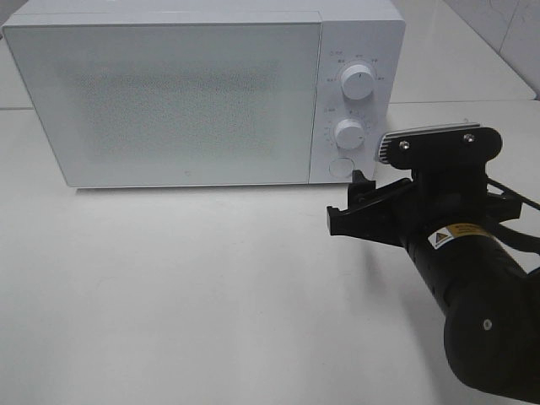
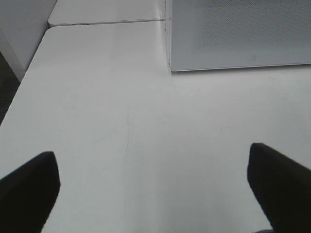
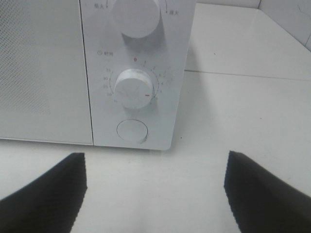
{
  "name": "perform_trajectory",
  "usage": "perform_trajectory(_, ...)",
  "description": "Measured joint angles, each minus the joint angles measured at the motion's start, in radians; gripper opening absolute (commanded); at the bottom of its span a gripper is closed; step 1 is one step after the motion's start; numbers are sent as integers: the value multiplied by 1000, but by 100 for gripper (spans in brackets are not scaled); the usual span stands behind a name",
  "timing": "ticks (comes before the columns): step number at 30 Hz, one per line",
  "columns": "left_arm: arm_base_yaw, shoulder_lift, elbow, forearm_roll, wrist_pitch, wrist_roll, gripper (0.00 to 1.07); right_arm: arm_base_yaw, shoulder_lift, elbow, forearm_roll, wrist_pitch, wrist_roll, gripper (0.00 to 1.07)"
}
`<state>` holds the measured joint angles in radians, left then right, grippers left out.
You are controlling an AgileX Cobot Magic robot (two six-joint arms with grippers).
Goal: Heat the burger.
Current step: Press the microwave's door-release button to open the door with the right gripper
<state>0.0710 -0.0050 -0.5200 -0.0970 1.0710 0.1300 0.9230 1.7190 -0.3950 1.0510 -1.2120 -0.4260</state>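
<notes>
My right gripper point(image 3: 154, 194) hangs released, its two black fingers point(image 3: 46, 191) spread wide with only bare white table point(image 1: 169, 295) between them and nothing in their hold. It faces the control panel of the white microwave point(image 1: 169, 101), low on the panel's right-hand end, close to the round button point(image 3: 132, 131) but not touching it. Just above that button sits the lower dial point(image 3: 134, 88), a short dark mark on its face; above that again, the upper dial point(image 3: 136, 17), only partly seen from the wrist. From the high camera, the right arm point(image 1: 472, 287) reaches in from the near right corner of the table, its black body tilted toward the oven.

My left gripper point(image 2: 153, 189) is likewise released and empty, its fingers standing far apart over plain tabletop, well short of the microwave's near corner; the high camera does not show it.

The microwave stands at the back of the table with its door point(image 1: 173, 97) closed, the speckled window too pale to see through. I cannot tell where the burger is: no camera shows it.
</notes>
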Motion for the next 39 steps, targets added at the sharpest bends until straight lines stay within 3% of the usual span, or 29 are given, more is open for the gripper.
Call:
perform_trajectory(20,0,0,0,0,0,0,98,-12,106,-62,-4,1,92,76)
perform_trajectory(28,0,0,0,0,0,0,98,-12,106,-62,-4,1,258,68)
perform_trajectory(34,0,0,0,0,0,0,98,-12,106,-62,-4,1,660,52)
perform_trajectory(36,0,0,0,0,0,0,98,-12,106,-62,-4,1,984,38)
perform_trajectory(37,0,0,0,0,0,0,98,-12,106,-62,-4,1,984,38)
perform_trajectory(39,0,0,0,0,0,0,98,-12,106,-62,-4,4,1190,27)
